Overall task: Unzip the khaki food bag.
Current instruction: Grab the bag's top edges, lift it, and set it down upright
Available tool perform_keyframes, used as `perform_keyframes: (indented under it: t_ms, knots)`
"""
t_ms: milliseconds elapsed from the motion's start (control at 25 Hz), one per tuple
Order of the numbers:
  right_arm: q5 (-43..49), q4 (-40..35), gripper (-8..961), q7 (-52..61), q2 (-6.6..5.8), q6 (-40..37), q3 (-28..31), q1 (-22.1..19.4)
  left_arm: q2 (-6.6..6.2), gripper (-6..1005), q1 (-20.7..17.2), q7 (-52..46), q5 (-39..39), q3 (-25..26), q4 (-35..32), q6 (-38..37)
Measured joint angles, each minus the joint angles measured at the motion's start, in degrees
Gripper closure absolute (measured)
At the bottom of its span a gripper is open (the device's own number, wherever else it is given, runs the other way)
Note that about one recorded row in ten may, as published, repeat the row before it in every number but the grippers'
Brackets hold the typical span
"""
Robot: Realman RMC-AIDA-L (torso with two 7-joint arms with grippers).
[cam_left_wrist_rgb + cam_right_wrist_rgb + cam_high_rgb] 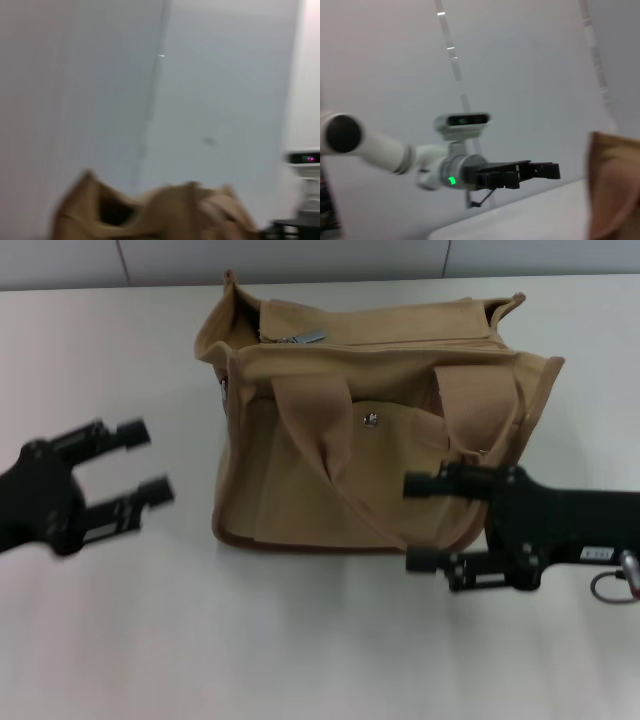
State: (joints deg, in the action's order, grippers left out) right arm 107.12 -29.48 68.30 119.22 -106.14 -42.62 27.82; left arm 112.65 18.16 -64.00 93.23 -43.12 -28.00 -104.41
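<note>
The khaki food bag stands upright on the white table, its front pocket with a silver snap facing me. A metal zipper pull lies on top near the bag's left end. My left gripper is open and empty, left of the bag and apart from it. My right gripper is open and empty, at the bag's lower right front corner. The bag also shows in the left wrist view and the right wrist view. The left gripper shows far off in the right wrist view.
A grey wall panel runs behind the table's far edge. A small metal ring hangs at my right arm.
</note>
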Motion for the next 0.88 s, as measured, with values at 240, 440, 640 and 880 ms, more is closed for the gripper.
perform_keyframes:
  t_ms: [240,440,640,880]
  knots:
    - [0.0,0.5,121,0.1,0.00,1.2,2.8,-0.3,5.02,283,1.4,3.9,0.1,0.9,-2.2,8.5]
    - [-0.1,1.1,121,0.0,0.03,1.4,3.0,-0.3,5.95,320,5.7,7.1,0.1,-1.5,1.9,13.7]
    - [-0.1,1.3,121,0.0,0.05,2.1,3.0,-0.5,5.99,356,7.3,8.5,0.2,-1.7,3.2,16.4]
    - [-0.1,1.6,121,0.0,0.05,3.3,3.0,-0.7,5.83,522,7.6,8.7,0.3,-2.3,3.1,16.7]
